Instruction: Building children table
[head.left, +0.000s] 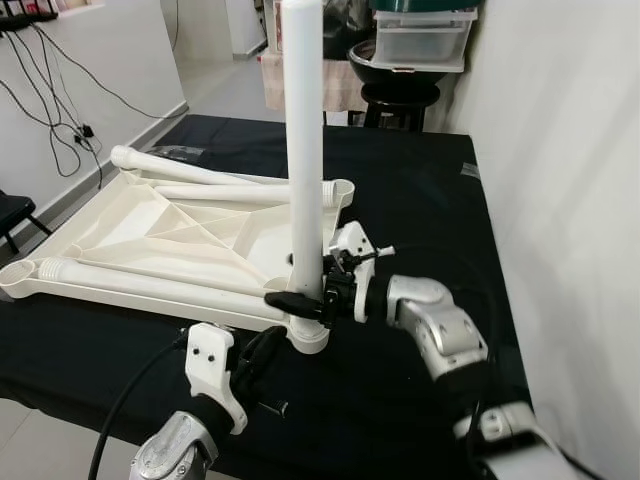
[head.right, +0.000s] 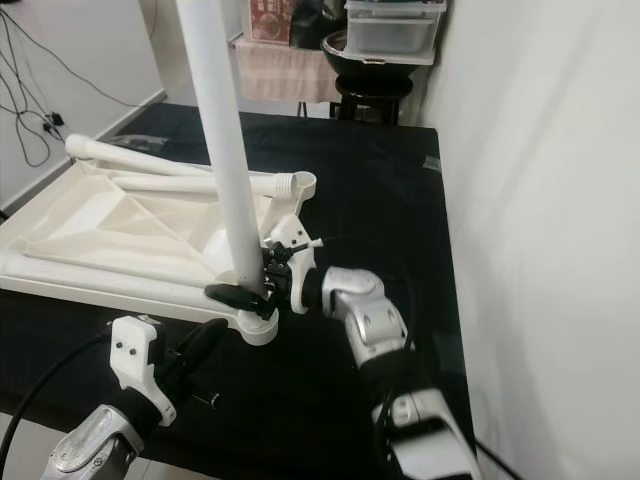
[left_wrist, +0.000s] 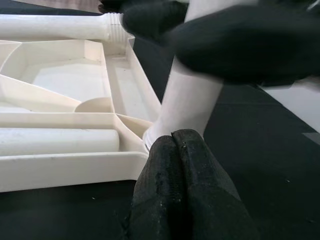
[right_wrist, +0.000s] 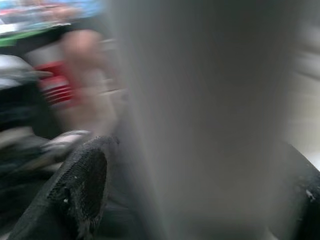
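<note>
You have one upright leg (head.left: 303, 150) in the near corner socket of the overturned tabletop (head.left: 130, 235), right gripper (head.left: 300, 299) jaws open around it. Left gripper (left_wrist: 186, 165) jaws closed, empty. Three legs (head.left: 190, 172) lie unfitted on the tabletop.

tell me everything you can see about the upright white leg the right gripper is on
The leg is a long, smooth white tube, plastic by the look of it, standing upright. Its foot sits in the round socket at the near corner of the upturned white tabletop, which lies on a black cloth. The right gripper is open around it low down, one black finger on each side. The left gripper, fingers together, sits just before the socket. Its top end runs out of the picture.
</note>
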